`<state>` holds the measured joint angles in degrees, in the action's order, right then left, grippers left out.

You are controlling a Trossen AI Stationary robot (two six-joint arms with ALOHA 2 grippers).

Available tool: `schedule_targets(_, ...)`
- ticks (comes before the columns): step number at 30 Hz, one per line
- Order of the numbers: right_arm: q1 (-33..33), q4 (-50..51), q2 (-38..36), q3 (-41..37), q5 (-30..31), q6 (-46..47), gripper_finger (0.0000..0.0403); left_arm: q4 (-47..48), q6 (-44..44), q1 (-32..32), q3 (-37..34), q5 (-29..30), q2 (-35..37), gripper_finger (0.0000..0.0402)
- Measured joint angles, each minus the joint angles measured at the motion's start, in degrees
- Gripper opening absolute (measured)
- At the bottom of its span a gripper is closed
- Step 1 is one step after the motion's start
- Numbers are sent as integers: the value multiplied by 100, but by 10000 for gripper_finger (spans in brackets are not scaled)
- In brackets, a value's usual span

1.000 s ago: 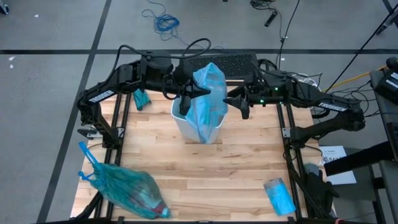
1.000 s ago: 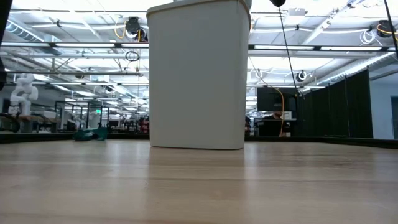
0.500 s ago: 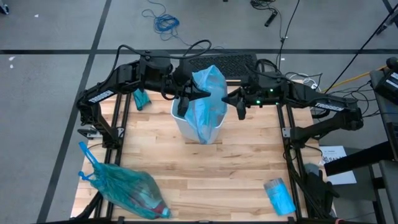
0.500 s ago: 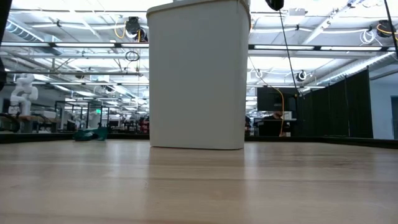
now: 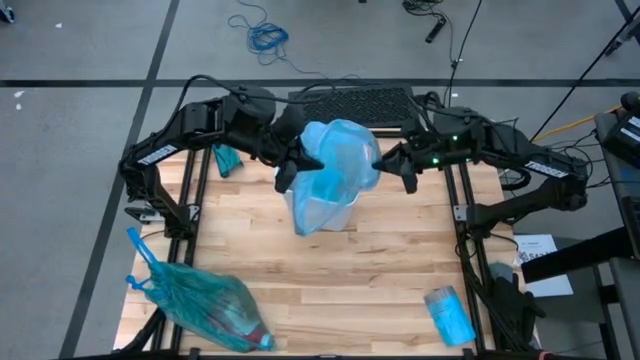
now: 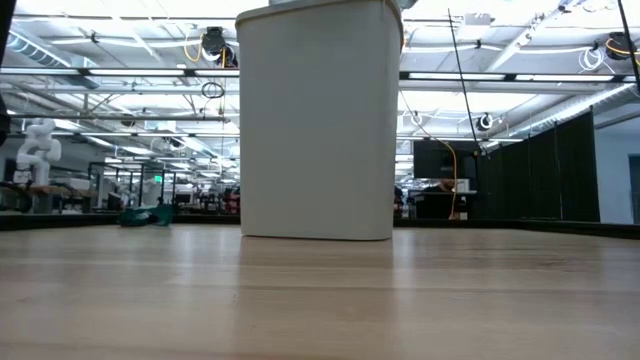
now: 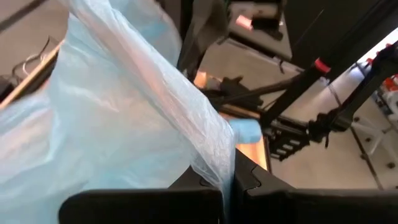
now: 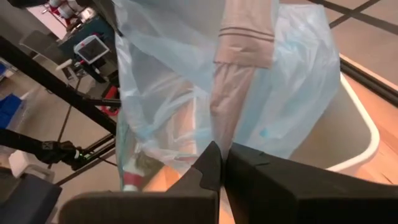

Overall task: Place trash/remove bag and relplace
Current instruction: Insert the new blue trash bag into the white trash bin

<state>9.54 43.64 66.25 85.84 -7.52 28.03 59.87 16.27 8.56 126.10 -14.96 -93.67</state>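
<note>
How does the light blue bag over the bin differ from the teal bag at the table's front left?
The light blue bag is held up open between the left gripper and right gripper, both shut on it; the teal bag lies tied and bulging on the table. Light blue looks empty, teal filled. Both are thin, translucent plastic.

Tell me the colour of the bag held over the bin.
Pale translucent blue bag, clearest in the high view.

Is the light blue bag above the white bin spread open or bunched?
Spread open: the bag is stretched between the left claw and right claw.
</note>
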Motion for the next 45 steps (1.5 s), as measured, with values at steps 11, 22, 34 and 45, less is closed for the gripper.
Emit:
schedule_targets(11, 0, -7, 1, 27, 17, -61, 0, -148, -215, -2, -2, -253, -5, 9)
schedule_targets(22, 0, -4, 20, 27, 27, -124, 0, -652, -326, -2, -7, -739, 74, 153)
schedule_targets(34, 62, -9, 21, 27, 27, -172, 0, -374, -197, -2, -7, -730, 343, 208)
schedule_targets(45, 63, -57, 21, 27, 27, -216, 0, 127, -587, 62, -7, 81, 307, 209)
